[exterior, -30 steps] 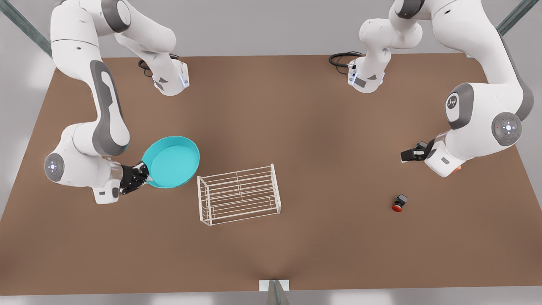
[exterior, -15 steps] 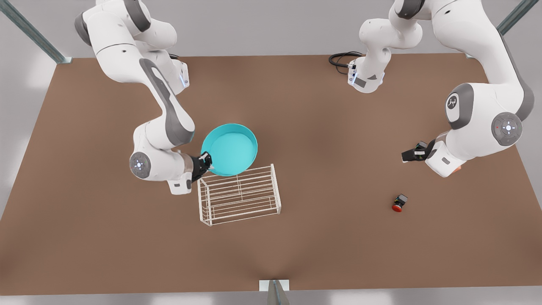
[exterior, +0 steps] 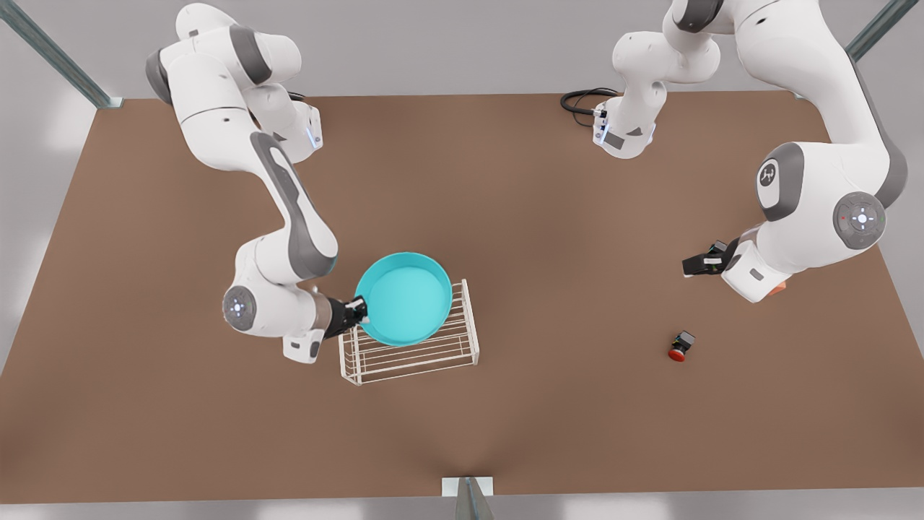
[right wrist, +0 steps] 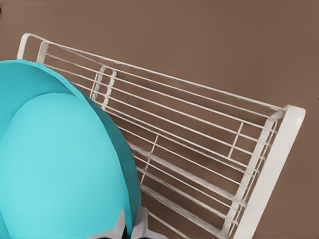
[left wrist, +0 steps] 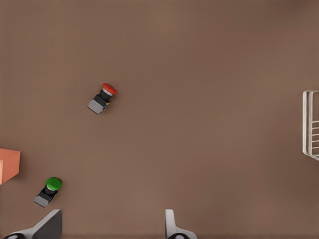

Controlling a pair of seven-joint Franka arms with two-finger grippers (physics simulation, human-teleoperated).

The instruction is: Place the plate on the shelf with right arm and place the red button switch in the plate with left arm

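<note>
1. Right tool [exterior: 359, 312] is clamped on the rim of the plate [exterior: 404, 297], at the edge toward the front view's left; a rim pinch leaves the dish's underside free to meet the bars.
2. The plate is above the shelf [exterior: 411, 354], covering its far part. In the right wrist view the plate [right wrist: 55, 164] looks tilted over the shelf [right wrist: 199, 149], so I judge it not seated yet; contact can't be told.
3. Right arm [exterior: 281, 202] reaches in from the front view's left, elbow bent, forearm low and near level with the tabletop [exterior: 548, 217], wrist pointing at the shelf.
4. Left tool [exterior: 699, 264] hangs at the front view's right, fingers [left wrist: 174, 231] spread and holding nothing; this arm waits.
5. The red button switch [exterior: 679, 346] lies on its side on the tabletop, near the left tool, well apart from the shelf.
6. Left wrist view: red button switch [left wrist: 102, 98], plus a green button switch [left wrist: 48, 191] and an orange cube [left wrist: 8, 164] close together.
</note>
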